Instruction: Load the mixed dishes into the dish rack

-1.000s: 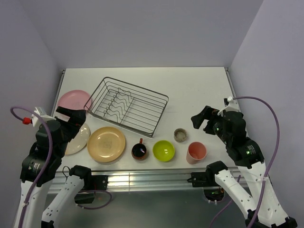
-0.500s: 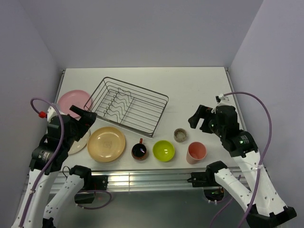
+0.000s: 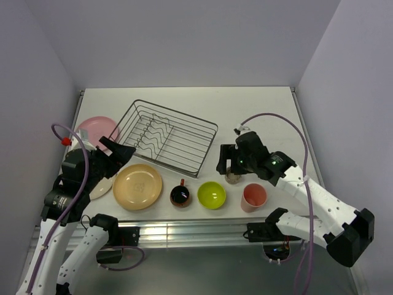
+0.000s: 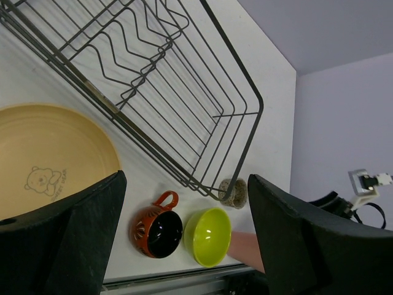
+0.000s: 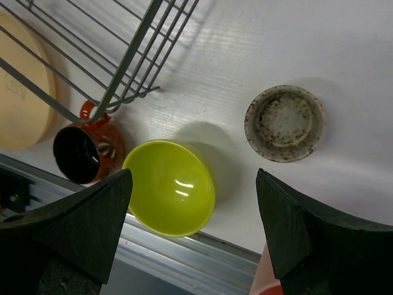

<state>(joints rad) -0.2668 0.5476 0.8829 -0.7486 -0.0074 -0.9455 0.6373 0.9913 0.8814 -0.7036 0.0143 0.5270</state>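
Note:
The silver wire dish rack (image 3: 167,136) stands empty at centre-left. The pink plate (image 3: 92,129) lies to its left, and the cream plate (image 3: 103,184) is mostly hidden under my left arm. In a front row sit the tan-orange plate (image 3: 137,186), red mug (image 3: 180,195), lime-green bowl (image 3: 211,195), grey-beige cup (image 3: 233,177) and salmon tumbler (image 3: 253,197). My left gripper (image 3: 121,152) is open and empty, above the gap between the rack and the tan plate (image 4: 43,160). My right gripper (image 3: 225,160) is open and empty, above the bowl (image 5: 171,187) and the cup (image 5: 284,123).
The table's front edge with its aluminium rail (image 3: 196,232) runs just below the row of dishes. The rack's near corner (image 5: 123,67) stands close to the mug (image 5: 86,150). The white table (image 3: 258,117) extends behind my right arm.
My right arm has swung left and down from the table's right side to above the cup and bowl. My left gripper has moved right, toward the rack and the tan plate.

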